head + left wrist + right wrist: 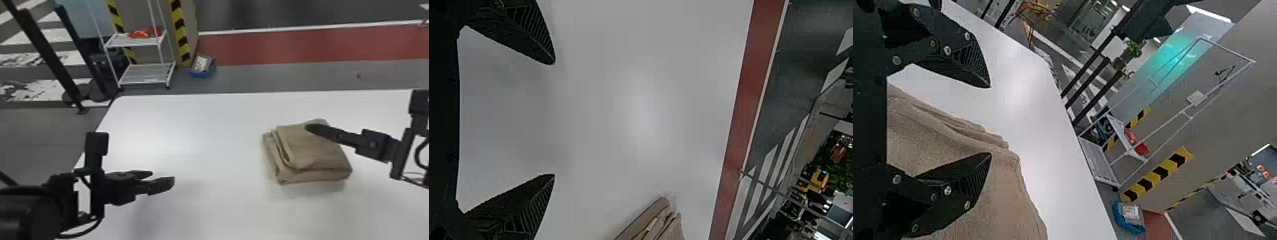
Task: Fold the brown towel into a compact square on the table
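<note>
A white metal shelf cart holds bright red items; a blue plastic bin sits near it.

White table — brown towel on top, folded — layered edges.

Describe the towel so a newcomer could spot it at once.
Start at the large white table and, in the head view, look to the right of its middle, just where the right gripper reaches in. There lies the towel, a thick, squarish stack with its folded layers showing along the left side. Its soft tan-brown cloth sets it apart from the hard black grippers.
</note>
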